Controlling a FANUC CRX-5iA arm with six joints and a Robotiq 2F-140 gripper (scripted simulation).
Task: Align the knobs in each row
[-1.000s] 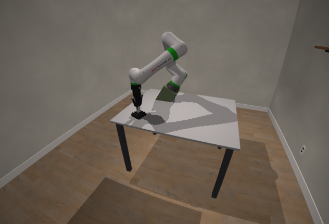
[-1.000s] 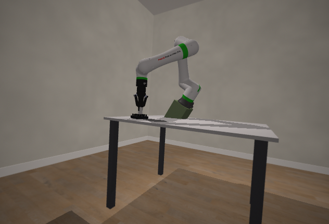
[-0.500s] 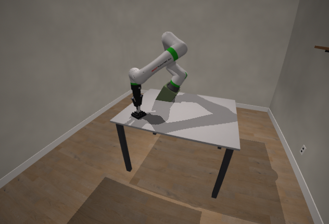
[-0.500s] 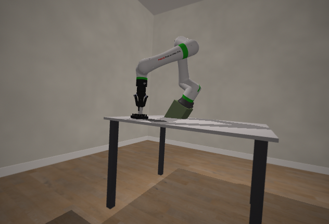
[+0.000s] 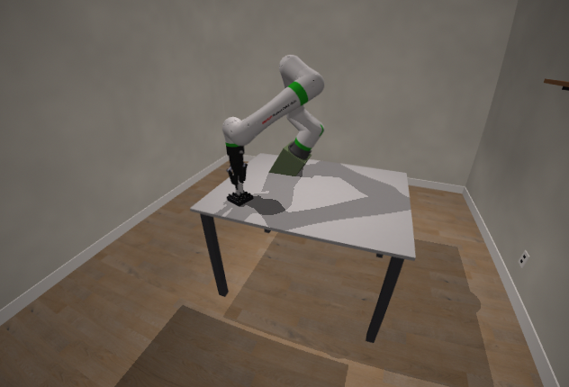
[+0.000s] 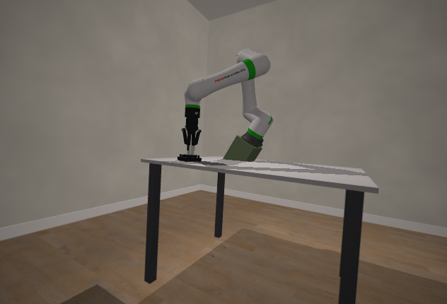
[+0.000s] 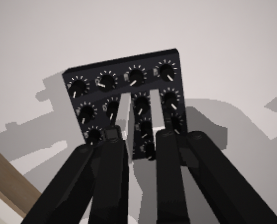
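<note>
Bent at the elbow, reaching outward and pointing straight down at the wrist, with fingers (image 5: 239, 187) (image 6: 190, 149) slightly parted, apparently empty.
</note>
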